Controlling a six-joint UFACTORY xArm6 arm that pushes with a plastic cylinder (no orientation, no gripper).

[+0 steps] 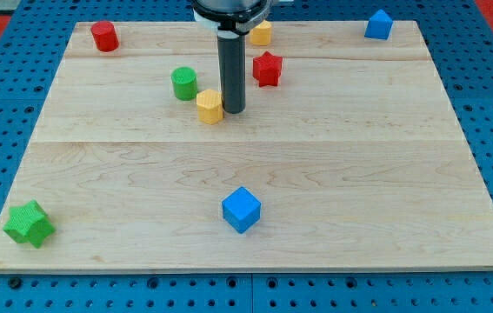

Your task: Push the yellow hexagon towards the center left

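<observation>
The yellow hexagon (pixel 209 106) sits on the wooden board (pixel 246 200) a little above the middle, left of centre. My tip (pixel 233 111) stands right next to the hexagon's right side, touching or nearly touching it. A green cylinder (pixel 184 83) stands just up and to the left of the hexagon. A red star (pixel 267 69) lies up and to the right of my tip.
A second yellow block (pixel 261 34) shows behind the rod near the top edge. A red block (pixel 104 36) sits at the top left, a blue block (pixel 378 25) at the top right, a blue cube (pixel 241 209) at bottom centre, a green star (pixel 29 224) at the bottom left.
</observation>
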